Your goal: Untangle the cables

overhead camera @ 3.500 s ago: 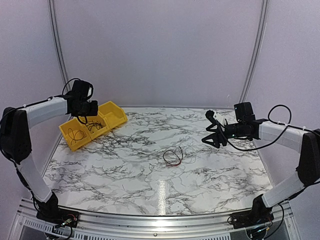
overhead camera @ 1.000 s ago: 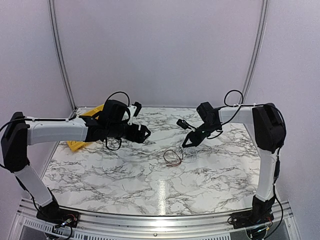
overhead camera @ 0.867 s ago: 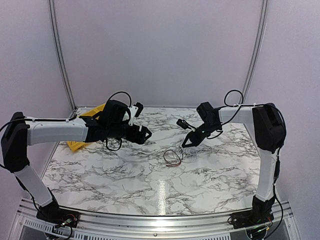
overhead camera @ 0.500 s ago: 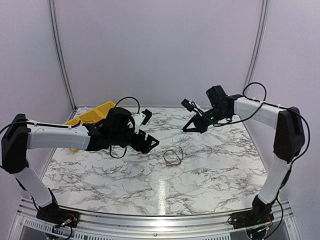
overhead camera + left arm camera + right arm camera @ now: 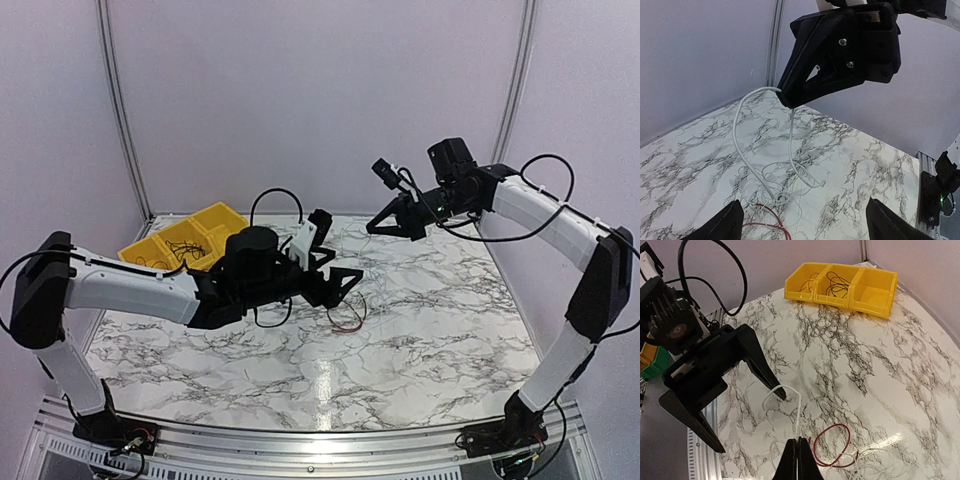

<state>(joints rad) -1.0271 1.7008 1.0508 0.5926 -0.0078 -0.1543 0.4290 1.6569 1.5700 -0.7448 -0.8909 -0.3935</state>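
The cables lie mid-table as a tangle: a red loop (image 5: 346, 316) (image 5: 832, 445) (image 5: 771, 223) with thin white strands (image 5: 774, 194) (image 5: 880, 460) heaped beside it. My right gripper (image 5: 373, 228) (image 5: 799, 452) is raised above the table and shut on one white cable (image 5: 740, 145), which hangs from its tips (image 5: 789, 101) in a loop down to the tangle. My left gripper (image 5: 343, 285) (image 5: 802, 212) (image 5: 750, 421) hovers open just left of the tangle. It is well above the table and nothing is between its fingers (image 5: 727, 222).
A yellow three-compartment bin (image 5: 228, 215) (image 5: 875, 300) with dark wire loops inside stands at the back left. A green and yellow box (image 5: 650, 365) shows beyond the table's edge. The right arm's black cable (image 5: 545, 165) arcs over its forearm.
My left arm has swung from the bin to the centre, beside the tangle. My right gripper has risen up and back, drawing the white cable off the table.
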